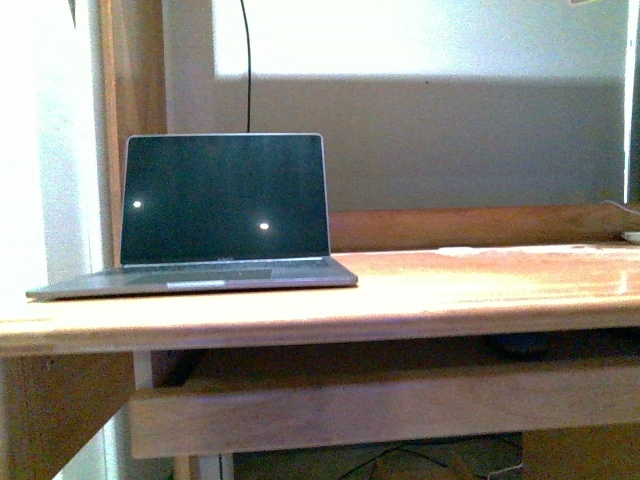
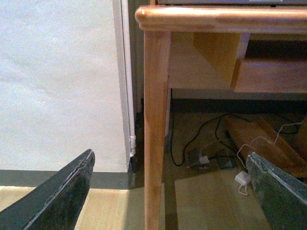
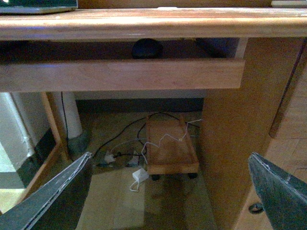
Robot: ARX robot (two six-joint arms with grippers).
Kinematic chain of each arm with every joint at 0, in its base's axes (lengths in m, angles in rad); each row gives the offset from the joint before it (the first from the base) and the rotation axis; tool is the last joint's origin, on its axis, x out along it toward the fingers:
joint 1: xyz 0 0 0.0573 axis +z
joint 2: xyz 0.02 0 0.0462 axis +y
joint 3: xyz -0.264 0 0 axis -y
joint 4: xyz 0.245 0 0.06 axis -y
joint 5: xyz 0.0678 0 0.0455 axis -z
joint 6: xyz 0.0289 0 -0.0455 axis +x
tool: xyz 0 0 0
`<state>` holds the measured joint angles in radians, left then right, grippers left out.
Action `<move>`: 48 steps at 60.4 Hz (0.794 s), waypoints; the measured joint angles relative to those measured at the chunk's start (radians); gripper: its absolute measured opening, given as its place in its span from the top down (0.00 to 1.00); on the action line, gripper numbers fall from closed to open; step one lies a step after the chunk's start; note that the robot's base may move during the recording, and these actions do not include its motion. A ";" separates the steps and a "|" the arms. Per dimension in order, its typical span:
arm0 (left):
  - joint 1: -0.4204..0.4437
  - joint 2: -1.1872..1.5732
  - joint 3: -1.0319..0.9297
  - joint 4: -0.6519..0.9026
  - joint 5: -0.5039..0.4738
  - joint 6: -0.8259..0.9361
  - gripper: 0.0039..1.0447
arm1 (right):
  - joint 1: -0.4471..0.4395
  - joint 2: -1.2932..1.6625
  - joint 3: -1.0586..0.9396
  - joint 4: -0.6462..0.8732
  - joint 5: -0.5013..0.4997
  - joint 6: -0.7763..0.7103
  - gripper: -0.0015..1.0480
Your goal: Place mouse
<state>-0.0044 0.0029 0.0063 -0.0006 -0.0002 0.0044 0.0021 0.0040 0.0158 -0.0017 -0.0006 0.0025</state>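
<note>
We are counting one mouse (image 3: 147, 48). It is sitting in the recess under the top of the desk (image 1: 450, 290), behind the wooden front rail (image 3: 120, 74). Only its dark domed top is showing above that rail in the right wrist view. Because the rail is hiding the rest, we are unable to tell which way it is pointing or how its long axis is lying.

We are counting one laptop (image 1: 225, 200), standing open with a dark screen toward the left end of the desk.

Two grippers are showing. The left gripper (image 2: 170, 191) is hanging low beside the desk's leg (image 2: 156, 129), its fingers (image 2: 57, 196) spread wide with nothing between them. The right gripper (image 3: 168, 191) is facing the space under the desk, its fingers (image 3: 283, 191) likewise wide and holding nothing.
</note>
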 joint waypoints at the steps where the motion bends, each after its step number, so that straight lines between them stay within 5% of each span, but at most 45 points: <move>1: 0.000 0.000 0.000 0.000 0.000 0.000 0.07 | 0.000 0.000 0.000 0.000 0.000 0.000 0.07; 17: 0.001 0.001 0.000 -0.001 0.006 -0.003 0.07 | 0.000 0.000 0.000 0.000 0.000 0.000 0.07; 23: 0.074 0.184 0.091 -0.172 0.319 -0.073 0.07 | 0.000 0.000 0.000 0.000 -0.003 0.000 0.07; 27: 0.062 0.341 0.103 -0.115 0.367 -0.038 0.07 | 0.000 0.000 0.000 0.000 0.000 0.000 0.07; 34: 0.032 0.858 0.133 0.365 0.253 0.257 0.07 | 0.000 0.000 0.000 0.000 0.000 0.000 0.07; 48: -0.038 1.566 0.276 1.088 0.261 0.791 0.07 | 0.000 0.000 0.000 0.000 0.000 0.000 0.07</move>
<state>-0.0422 1.5692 0.2825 1.0870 0.2604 0.7956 0.0017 0.0040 0.0158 -0.0017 -0.0006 0.0029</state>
